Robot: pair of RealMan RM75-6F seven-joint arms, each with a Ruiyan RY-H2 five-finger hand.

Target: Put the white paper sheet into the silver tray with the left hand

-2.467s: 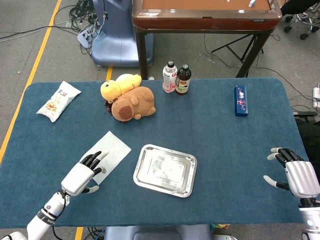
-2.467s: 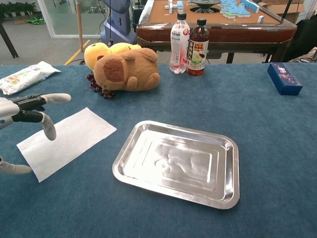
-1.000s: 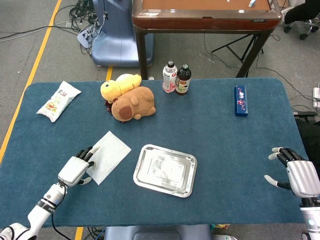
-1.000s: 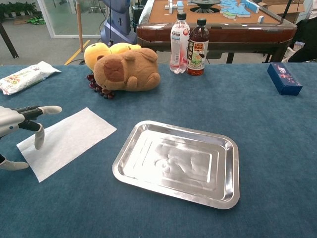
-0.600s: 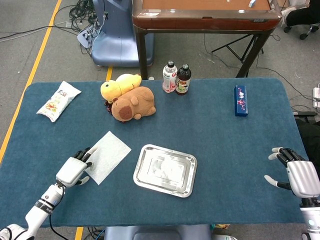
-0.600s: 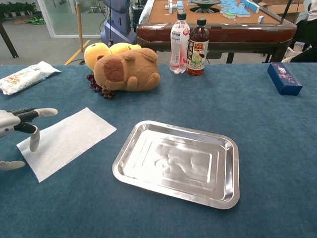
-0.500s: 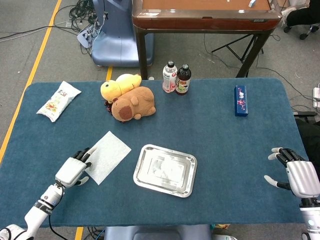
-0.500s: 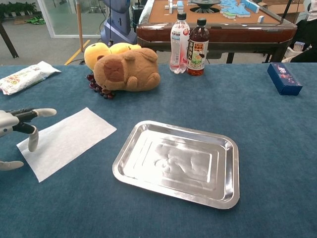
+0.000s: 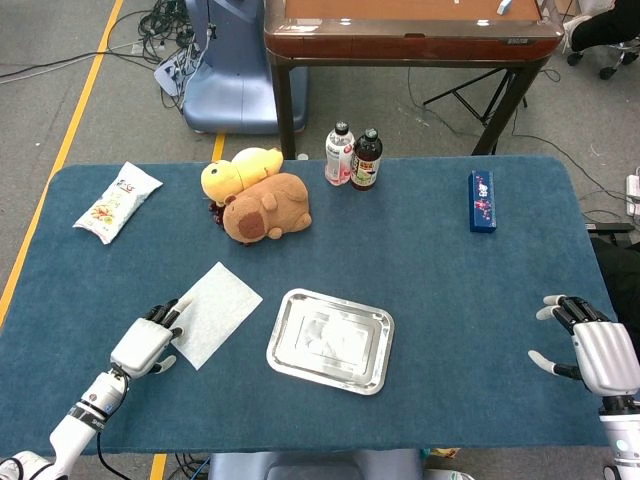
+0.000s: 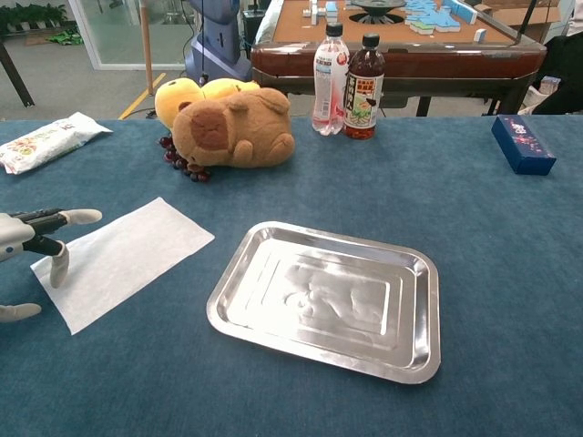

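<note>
The white paper sheet (image 9: 213,311) (image 10: 121,257) lies flat on the blue tablecloth, left of the silver tray (image 9: 330,341) (image 10: 328,298), which holds nothing. My left hand (image 9: 146,343) (image 10: 32,244) sits at the sheet's near-left corner with its fingers spread, the fingertips over the paper's edge and nothing gripped. Whether they touch the paper I cannot tell. My right hand (image 9: 592,352) hovers open at the table's far right, away from both; only the head view shows it.
A brown and a yellow plush toy (image 9: 258,196) (image 10: 228,123) lie behind the sheet. Two bottles (image 9: 353,157) (image 10: 349,80) stand at the back. A blue box (image 9: 482,201) (image 10: 521,143) is at back right, a snack bag (image 9: 116,201) (image 10: 47,140) at back left.
My left hand has drawn back toward the near-left, from over the sheet's middle to its corner, and dropped lower. The sheet, tray and right hand have not moved.
</note>
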